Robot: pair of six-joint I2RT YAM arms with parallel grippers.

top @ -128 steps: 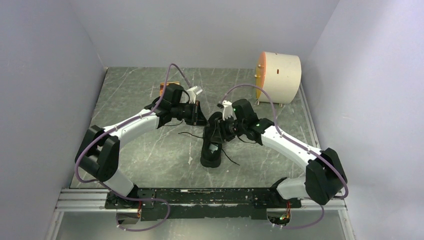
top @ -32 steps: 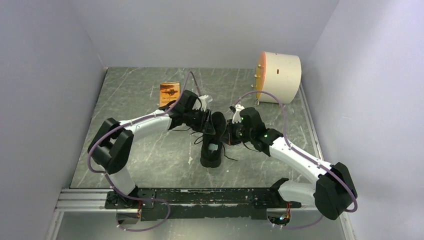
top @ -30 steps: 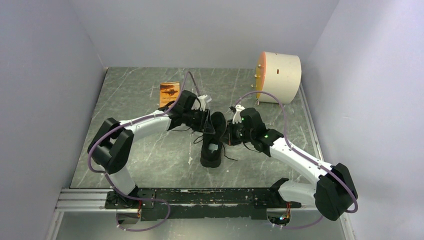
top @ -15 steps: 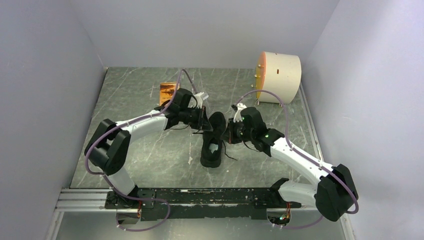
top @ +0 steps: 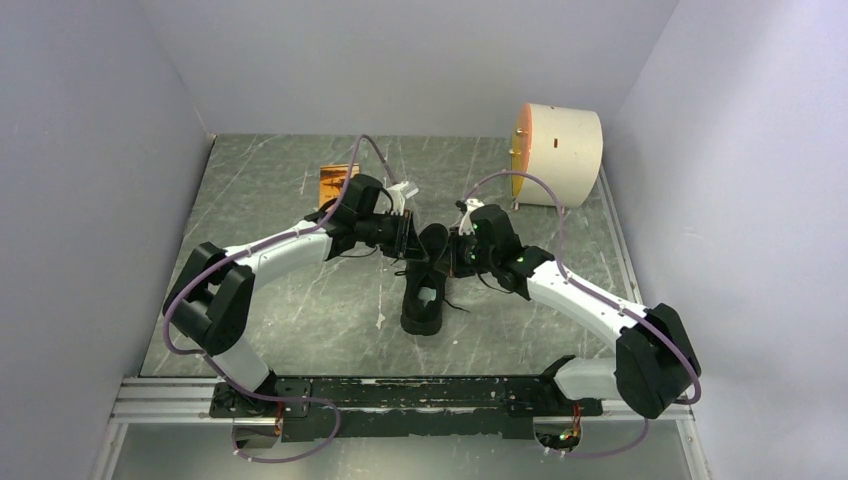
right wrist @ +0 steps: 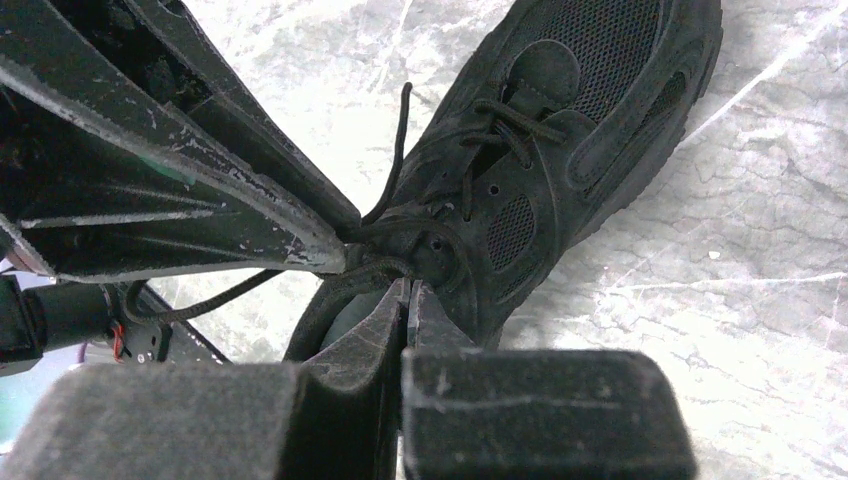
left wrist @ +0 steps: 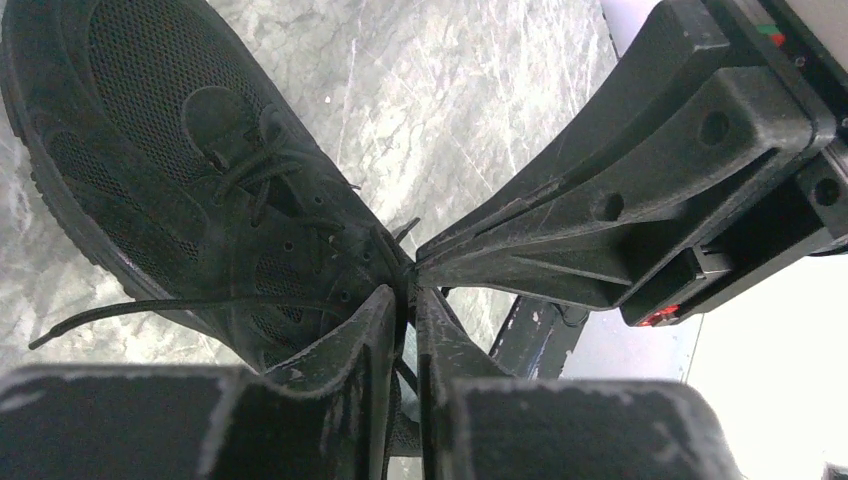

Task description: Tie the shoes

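- Centrally, the shoe (top: 421,305) is seen standing on its sole in the middle of the grey marbled desk (top: 290,310). Its heel is turned toward the arm bases and its toe toward the far wall, and a pale insole patch is shown inside the opening.
- The left gripper (top: 412,244) is held at the shoe's left side and the right gripper (top: 452,256) at its right. Both sets of tips are met over the laced part, almost touching each other.
- The left fingers (left wrist: 360,340) are closed down to a thin slit. In the right wrist view a strand of the laces (right wrist: 398,150) is seen rising straight out of their tips, so a lace is pinched there.
- The right fingers (right wrist: 375,330) are likewise pressed nearly together. A loop of lace is laid just at their tips, but whether it is gripped cannot be told.
- One loose lace end is trailed over the desk beside the shoe.
- A cream drum (top: 560,155) with an orange face is set at the far right, well apart from the shoe.
- An orange card (top: 333,183) is partly hidden behind the left arm.
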